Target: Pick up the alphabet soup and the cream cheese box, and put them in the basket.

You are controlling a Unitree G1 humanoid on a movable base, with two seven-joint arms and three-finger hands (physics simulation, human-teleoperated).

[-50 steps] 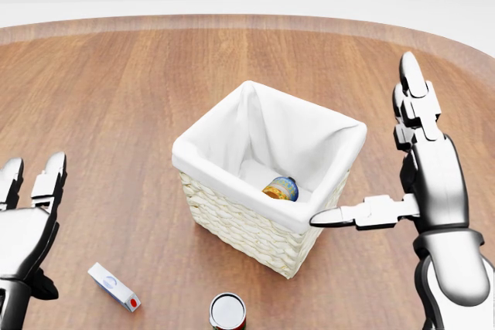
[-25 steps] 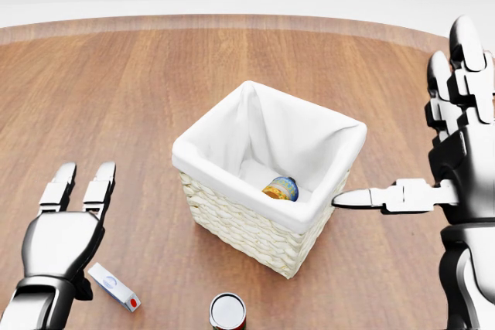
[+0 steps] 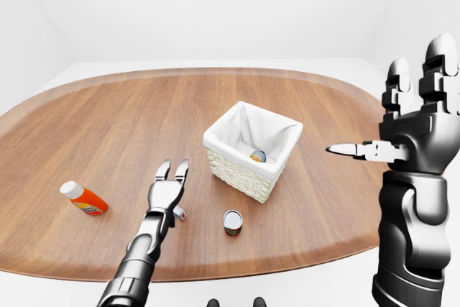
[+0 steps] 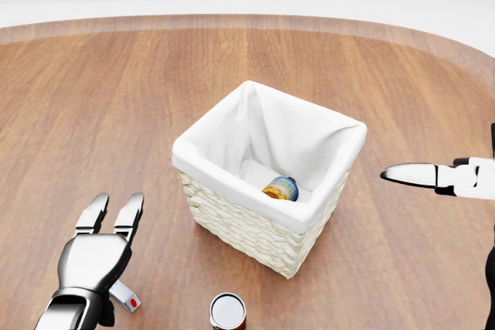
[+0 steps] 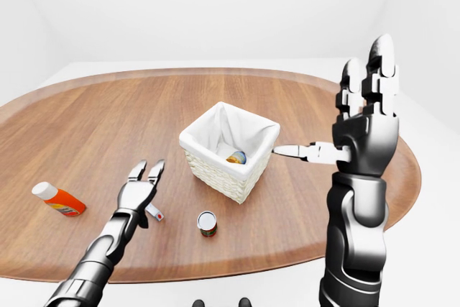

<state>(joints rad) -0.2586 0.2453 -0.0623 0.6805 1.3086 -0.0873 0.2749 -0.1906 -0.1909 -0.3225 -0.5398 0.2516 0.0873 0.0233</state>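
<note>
The cream cheese box lies flat on the wooden table, left of the basket, mostly hidden under the left hand; its long axis seems to run far-left to near-right. That hand hovers directly above it, fingers spread, grasping nothing. The alphabet soup sits inside the basket (already delivered, I judge). The right hand is raised right of the basket, splayed and empty.
</note>
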